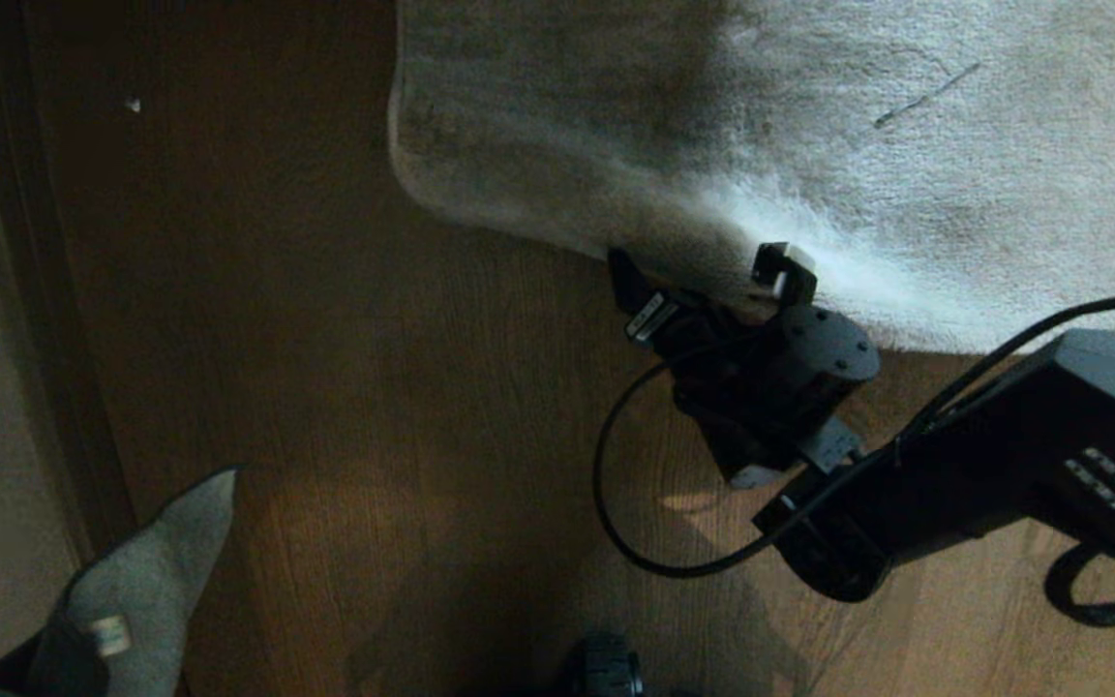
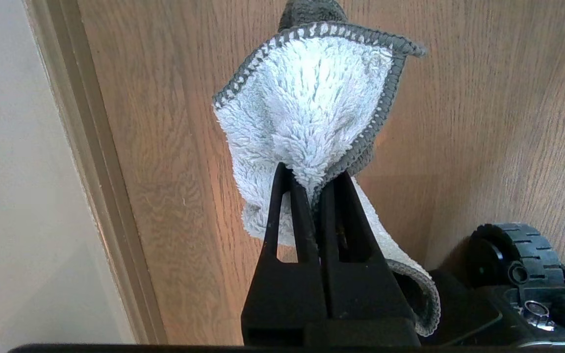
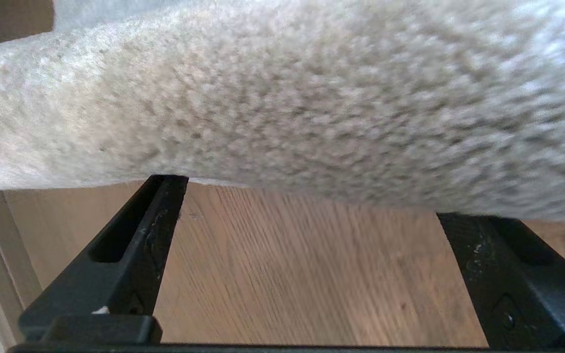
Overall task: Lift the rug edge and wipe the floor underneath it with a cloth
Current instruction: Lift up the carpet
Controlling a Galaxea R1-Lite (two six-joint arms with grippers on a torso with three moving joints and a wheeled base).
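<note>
Two grippers are busy, one reaching at the big rug's corner and one holding a cloth away from it.

Biggest is the floor [image 1: 403, 387], brown wood planks. On it lies the pale rug; the rug edge [image 1: 557, 237] is close to its near corner. The right gripper [image 1: 712, 276] is at that edge with its fingers [image 3: 135, 245] spread wide and holding nothing yet. I think it should slide one finger low under the edge, pinch, then lift slowly. Smallest is the cloth [image 2: 307, 108], squeezed tight in the left gripper [image 2: 312, 191], waiting above the floor's left side by the wall.
</note>
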